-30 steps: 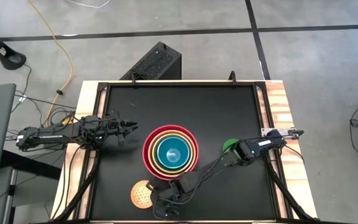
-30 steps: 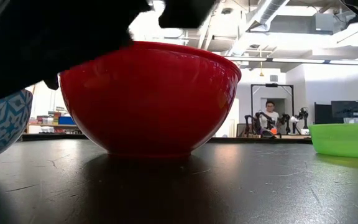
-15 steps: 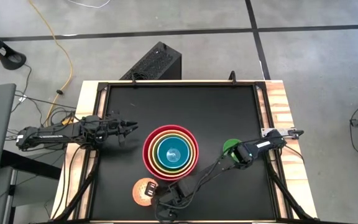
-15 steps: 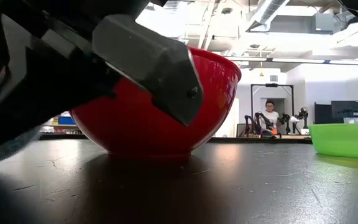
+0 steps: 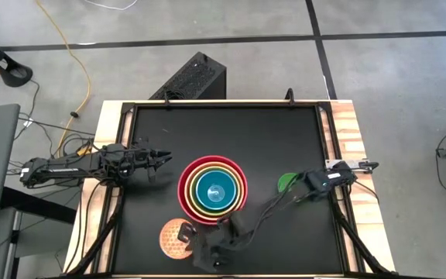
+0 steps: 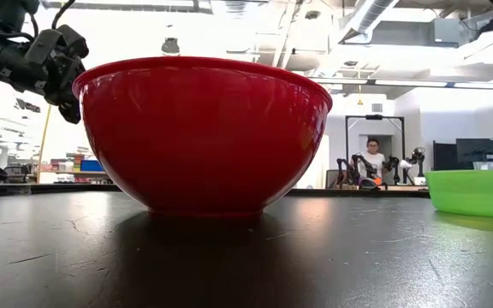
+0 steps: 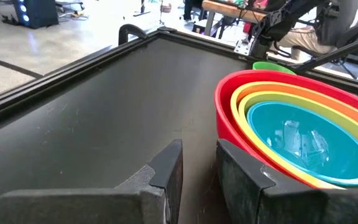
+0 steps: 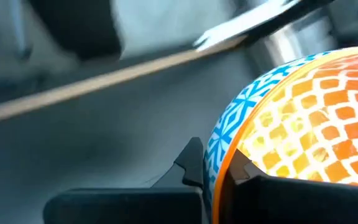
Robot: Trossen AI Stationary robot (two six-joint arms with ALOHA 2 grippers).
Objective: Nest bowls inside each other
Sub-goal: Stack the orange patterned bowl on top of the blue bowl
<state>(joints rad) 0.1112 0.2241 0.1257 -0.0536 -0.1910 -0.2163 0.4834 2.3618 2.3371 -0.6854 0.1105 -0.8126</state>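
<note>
A stack of bowls [image 5: 211, 188] stands at the table's middle: red-pink outermost [image 6: 202, 128], then orange, olive-green, and teal-blue innermost [image 7: 303, 140]. A small bright green bowl [image 5: 286, 183] rests on its base to the stack's right. Near the front edge, left of the stack, is a small bowl [image 5: 173, 236], patterned orange and white inside and blue outside. My right gripper [image 5: 195, 245] is shut on it. My left gripper [image 7: 199, 167] hovers left of the stack, slightly open, with nothing between its fingers. My right gripper pinches the patterned bowl's rim [image 8: 227, 157], one finger [image 8: 191, 163] against the blue outside and the other against the orange inside. It comes slanting down from the table's right, at the rim's right-hand near side. The bowl is lifted clear of the table.
A raised black frame [image 5: 224, 104] edges the table. Bare tabletop lies between the stack and the far edge [image 5: 223, 132]. A black box [image 5: 196, 77] sits on the floor beyond the far edge. A person [image 6: 371, 158] sits far off in the room.
My right gripper has moved left onto the patterned bowl, taken hold of its rim and risen. The bowl has come off the table and, with the gripper, has left the low view upward. The stack and the green bowl have stayed put.
</note>
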